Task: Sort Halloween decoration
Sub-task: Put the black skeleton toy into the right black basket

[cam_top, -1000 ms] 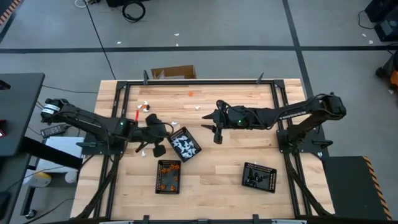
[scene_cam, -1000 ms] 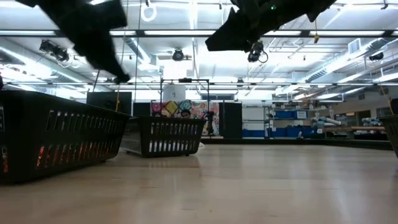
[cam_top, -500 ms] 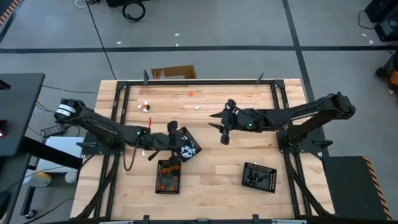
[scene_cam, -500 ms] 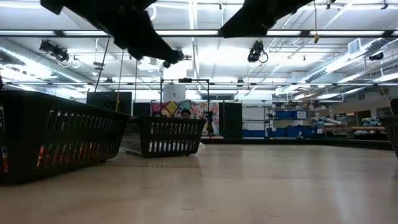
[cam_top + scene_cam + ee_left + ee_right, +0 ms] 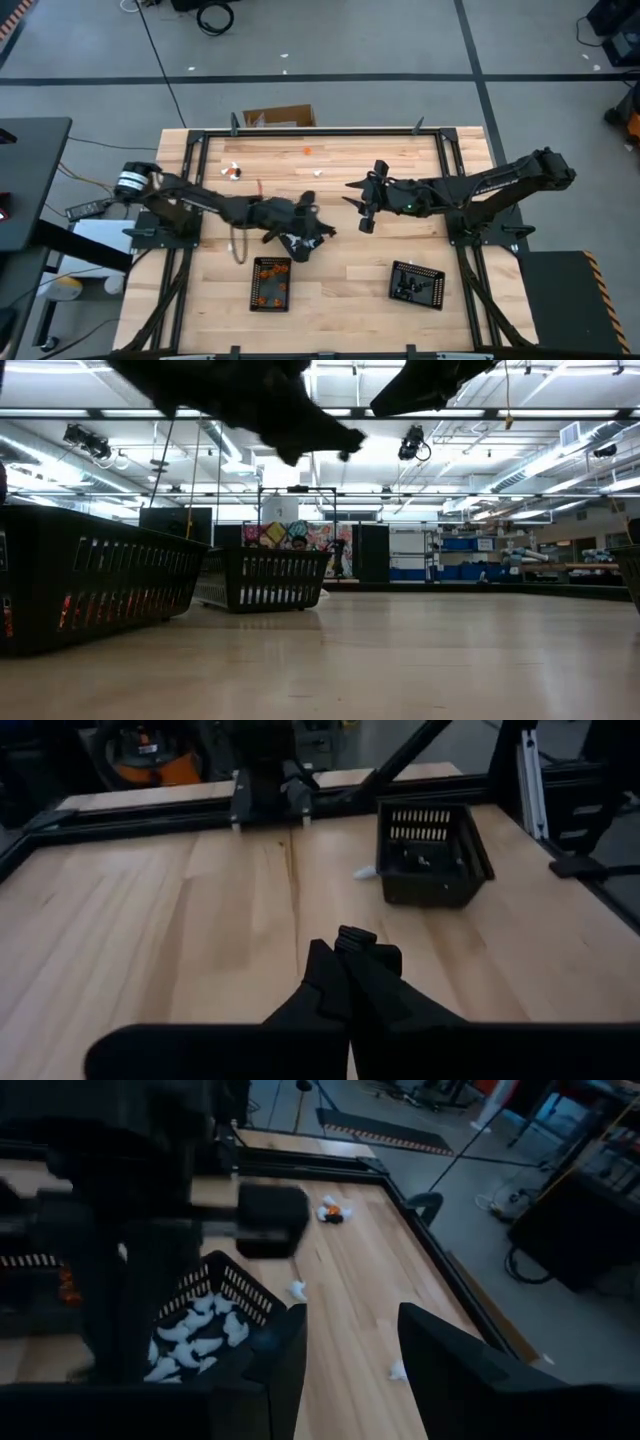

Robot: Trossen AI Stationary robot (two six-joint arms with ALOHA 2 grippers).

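Left gripper (image 5: 312,212) pinched together, holding small black piece, over white-piece tray (image 5: 300,243). Might bump tray, spill pieces. Right gripper (image 5: 364,207) apart, empty, at 3 o'clock.

Covering much of the tray of white pieces (image 5: 300,236) with the left arm in the high view, leaving only a corner showing. Blurring into dark shapes at the top edge of the low view, with neither gripper's fingers readable there. Cropping the orange-piece tray (image 5: 90,588) at the low view's left edge.
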